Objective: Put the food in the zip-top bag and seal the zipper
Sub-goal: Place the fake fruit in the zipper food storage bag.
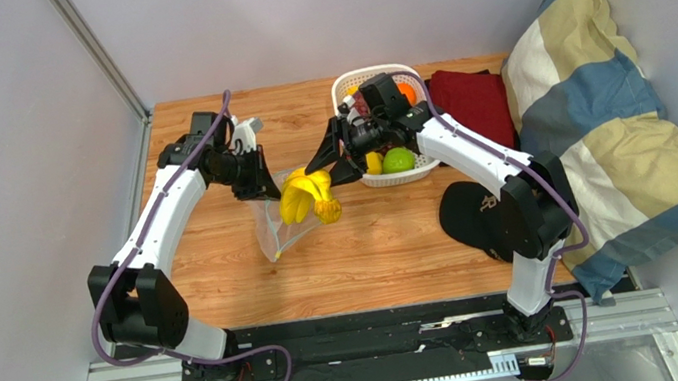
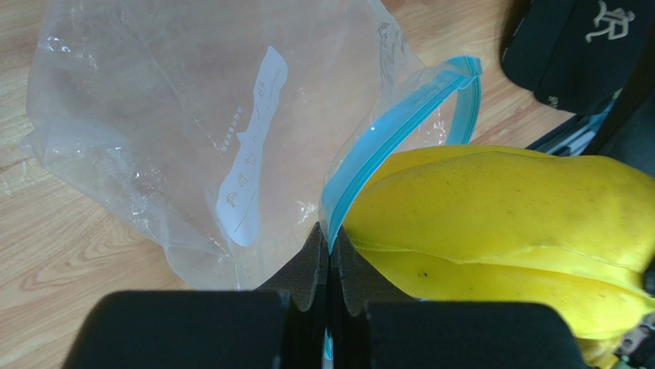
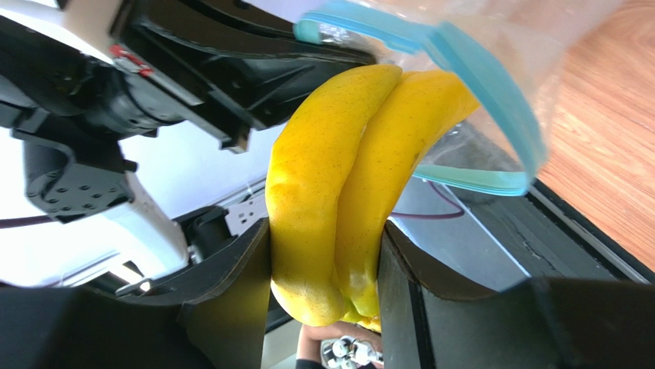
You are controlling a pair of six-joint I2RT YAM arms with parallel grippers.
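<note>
Left claw (image 2: 329, 242) pinches zipper (image 2: 384, 131), holding zip-top bag (image 2: 154, 115) open. Right claw (image 3: 323, 261) clamps banana bunch (image 3: 338, 154), tips at bag mouth. Other fruit (image 1: 397, 159) in basket (image 1: 352, 82); zipper unsealed.

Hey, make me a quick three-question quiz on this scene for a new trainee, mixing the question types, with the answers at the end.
1. True or false: the left tool is shut on the teal zipper of the clear bag.
2. What does the right tool hold? A a spoon; B the banana bunch; C nothing.
3. Fill in: the green fruit lies in the white ____.
Key: 1 true; 2 B; 3 basket.
</note>
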